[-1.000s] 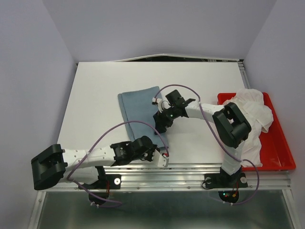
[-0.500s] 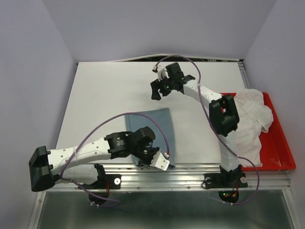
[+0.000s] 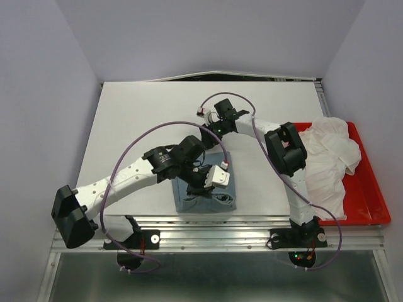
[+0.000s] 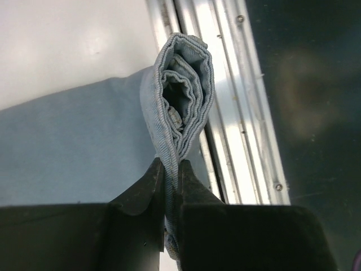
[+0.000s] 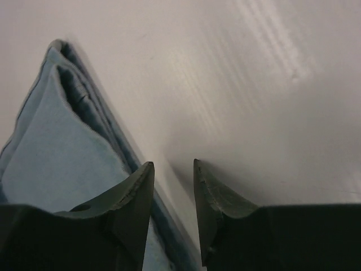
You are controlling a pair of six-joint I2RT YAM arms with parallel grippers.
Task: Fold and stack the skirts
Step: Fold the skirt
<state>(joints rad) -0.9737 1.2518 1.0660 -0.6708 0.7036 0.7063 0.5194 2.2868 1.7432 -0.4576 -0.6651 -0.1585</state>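
Top external view: the blue skirt [image 3: 214, 202] sits folded small at the near edge of the table [image 3: 138, 119], right by the metal rail [image 3: 264, 222]. Left wrist view: the left gripper [image 4: 171, 169] is pinched tight on the skirt's thick folded edge, w/ lots of layers bunched up above the tips. Right wrist view: the right gripper [image 5: 172, 169] has its tips a bit apart w/ nothing between them, just beside the skirt's far corner, not holding it. So I think this skirt is nearly folded but not let go yet, & it looks a bit lumpy. A red tray [image 3: 378, 211] on the right has a pile of white cloth [image 3: 334, 157]; can't tell if that's more to fold. No stack made so far, only 1 folded piece on the table
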